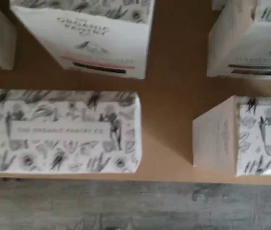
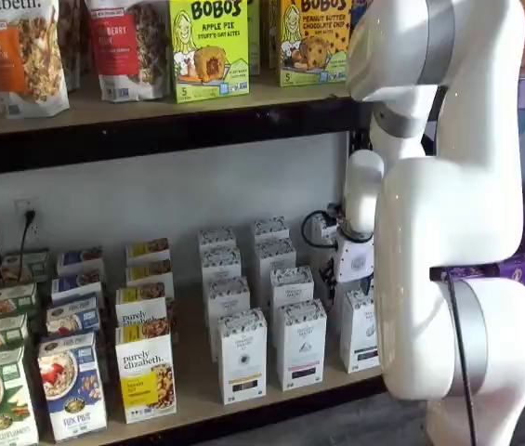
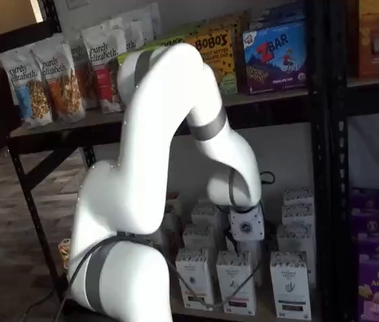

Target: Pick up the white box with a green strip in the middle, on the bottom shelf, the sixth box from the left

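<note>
Gripper: The gripper [image 2: 354, 269] hangs low over the bottom shelf [image 2: 188, 372], at the end of the big white arm [image 2: 439, 232]. Its black fingers are mostly hidden in both shelf views. They are spread as wide as they go, and no box is seen in them.
Box to pick: The white box [image 2: 360, 333] stands at the front of the shelf, just below the gripper and a little in front of it. It stands upright. Nothing is touching it. Its strip is too small for me to tell the color.
Other white boxes: More white boxes with little leaf drawings [image 2: 242, 358] stand in rows beside the gripper, on the side away from the arm. Some stand behind it too.
Looking down from the wrist: Several white boxes show on the tan board [image 1: 169, 120]. One box top [image 1: 61, 132] has black flowers and leaves on it. A bare strip of board runs between the boxes. Past the shelf edge is gray floor [image 1: 125, 206].
Colorful boxes: Green, blue and yellow food boxes [image 2: 146, 372] stand far from the gripper, at the other end of the shelf.
Up high: Yellow Bobo's boxes [image 2: 208, 46] and bags of granola [image 2: 25, 51] sit on the shelf well above the gripper.
Cable: A black cable [image 2: 313, 228] loops just beside the gripper.
</note>
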Controlling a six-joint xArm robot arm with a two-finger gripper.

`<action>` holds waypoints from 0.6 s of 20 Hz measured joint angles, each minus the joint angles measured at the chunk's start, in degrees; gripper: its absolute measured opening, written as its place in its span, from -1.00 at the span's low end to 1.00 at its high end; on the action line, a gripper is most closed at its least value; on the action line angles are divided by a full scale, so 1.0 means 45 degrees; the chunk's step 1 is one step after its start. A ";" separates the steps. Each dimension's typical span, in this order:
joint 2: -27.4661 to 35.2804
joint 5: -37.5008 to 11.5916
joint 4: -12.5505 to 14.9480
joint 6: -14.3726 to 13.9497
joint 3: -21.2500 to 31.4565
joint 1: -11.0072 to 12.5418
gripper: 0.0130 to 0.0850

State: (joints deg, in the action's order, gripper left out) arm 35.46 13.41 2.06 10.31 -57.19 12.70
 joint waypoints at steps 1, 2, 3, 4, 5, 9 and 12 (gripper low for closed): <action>0.0263 0.0102 -0.0056 0.0143 -0.0333 0.0092 1.00; 0.0521 0.0219 -0.0113 0.0285 -0.0665 0.0179 1.00; 0.0749 0.0333 -0.0130 0.0378 -0.0971 0.0254 1.00; 0.0967 0.0428 -0.0085 0.0409 -0.1258 0.0332 1.00; 0.1165 0.0484 0.0017 0.0388 -0.1511 0.0404 1.00; 0.1797 0.0618 0.0238 0.0408 -0.2323 0.0640 1.00; 0.2147 0.0757 0.0244 0.0550 -0.2795 0.0781 1.00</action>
State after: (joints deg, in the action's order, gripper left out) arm 45.12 16.82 3.16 12.79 -69.77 16.22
